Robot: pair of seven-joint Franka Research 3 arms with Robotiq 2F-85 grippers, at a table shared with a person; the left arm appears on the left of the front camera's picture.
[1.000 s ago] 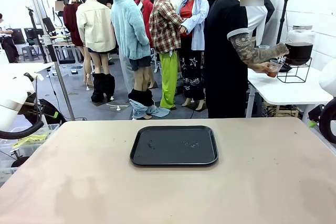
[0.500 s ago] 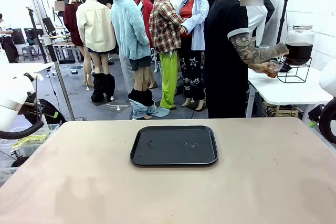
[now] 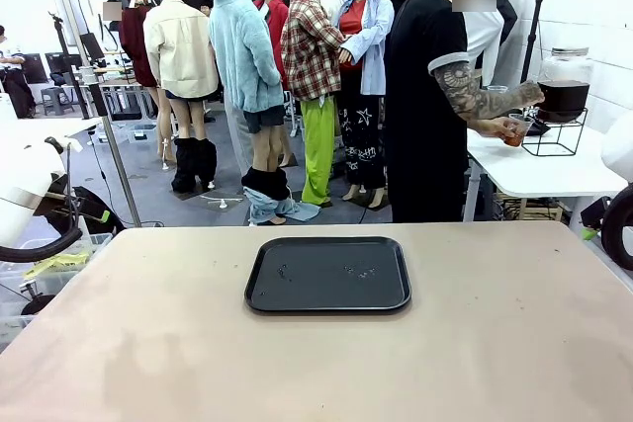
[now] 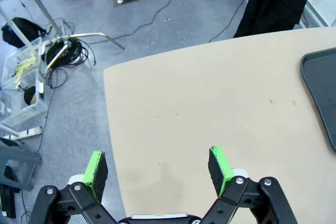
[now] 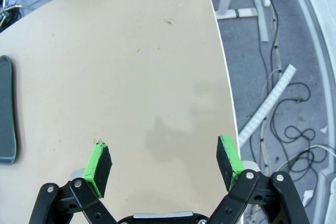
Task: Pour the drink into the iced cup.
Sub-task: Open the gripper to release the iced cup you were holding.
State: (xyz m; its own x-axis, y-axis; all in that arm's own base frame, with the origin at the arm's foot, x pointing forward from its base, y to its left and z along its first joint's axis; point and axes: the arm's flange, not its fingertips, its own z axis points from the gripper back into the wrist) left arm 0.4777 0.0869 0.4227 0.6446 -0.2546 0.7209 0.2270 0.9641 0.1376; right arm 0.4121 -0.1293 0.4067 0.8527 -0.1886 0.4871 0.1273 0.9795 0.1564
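Observation:
A person in a black top stands at a white side table beyond the far edge, holding a small clear cup with orange-red drink at the tap of a glass dispenser of dark reddish-brown liquid. My left gripper hangs open over the beige table's left edge with nothing between its pads. My right gripper hangs open over the table's right edge, equally bare. The iced cup is out of view.
A black tray with a few water drops lies at the middle of the beige table; its edge shows as the tray in the left wrist view and the tray in the right one. Cables and bins lie on the floor at both sides.

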